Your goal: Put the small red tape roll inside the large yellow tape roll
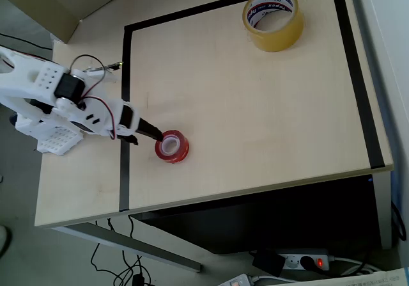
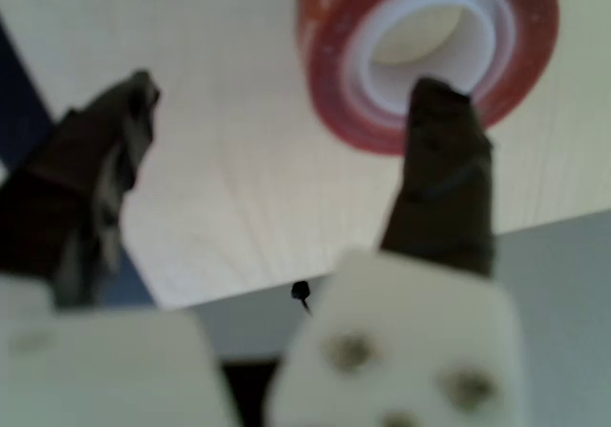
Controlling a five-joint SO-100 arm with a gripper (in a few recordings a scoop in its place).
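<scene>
The small red tape roll [image 1: 172, 146] lies flat on the pale wooden counter [image 1: 255, 107], near its front edge and just inside the black tape border [image 1: 125, 107] on the left in the overhead view. The fingers [image 2: 434, 160] are spread apart and grasp nothing; in the wrist view one dark tip is at the roll's [image 2: 430, 45] white core, the other well off to its left. The large yellow tape roll [image 1: 273, 18] lies well apart, at the far right corner.

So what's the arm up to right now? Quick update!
Gripper open, one fingertip over small red tape roll. Nothing grasped. Large yellow tape roll far across table; path clear.
</scene>
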